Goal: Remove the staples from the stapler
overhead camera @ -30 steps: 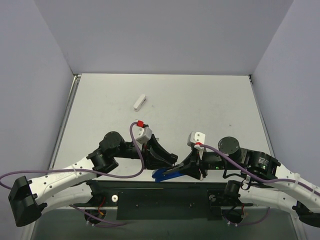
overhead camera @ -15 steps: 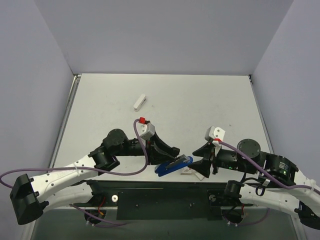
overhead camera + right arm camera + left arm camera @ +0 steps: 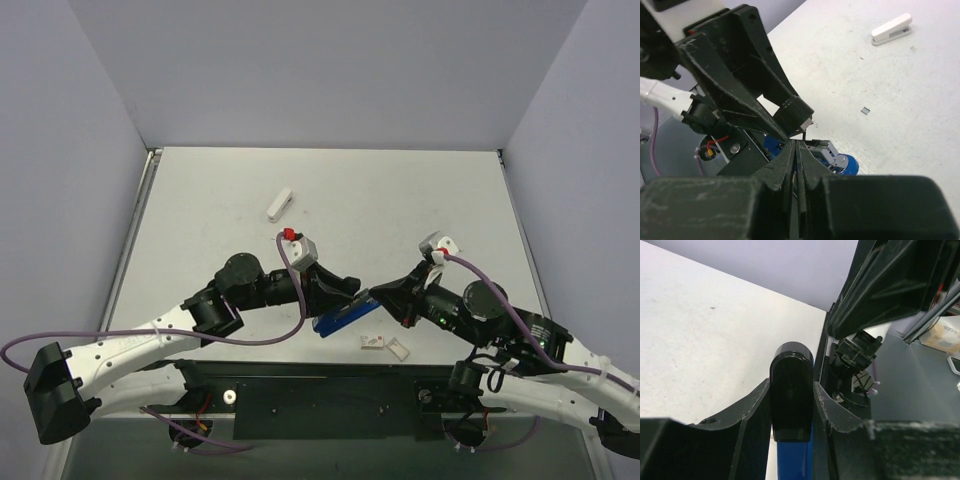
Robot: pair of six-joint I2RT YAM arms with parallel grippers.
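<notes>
Blue stapler [image 3: 345, 314] at the near middle of the table [image 3: 400, 200], clamped by its sides between the left gripper [image 3: 340, 290] fingers, likely to steady it. The right gripper [image 3: 385, 296], fingers pressed together (nothing visibly held), noses at its front end. Two small white pieces [image 3: 372, 342] lie beside it.

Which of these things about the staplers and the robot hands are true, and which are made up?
1. The left gripper is holding the blue stapler. True.
2. The right gripper has its jaws wide open. False: its fingers are pressed shut, right by the blue stapler's end.
3. The white stapler lies on the table, away from both grippers. True.
4. Nothing lies on the table near the blue stapler. False: two small white pieces lie beside it, on the side nearer the arm bases.
</notes>
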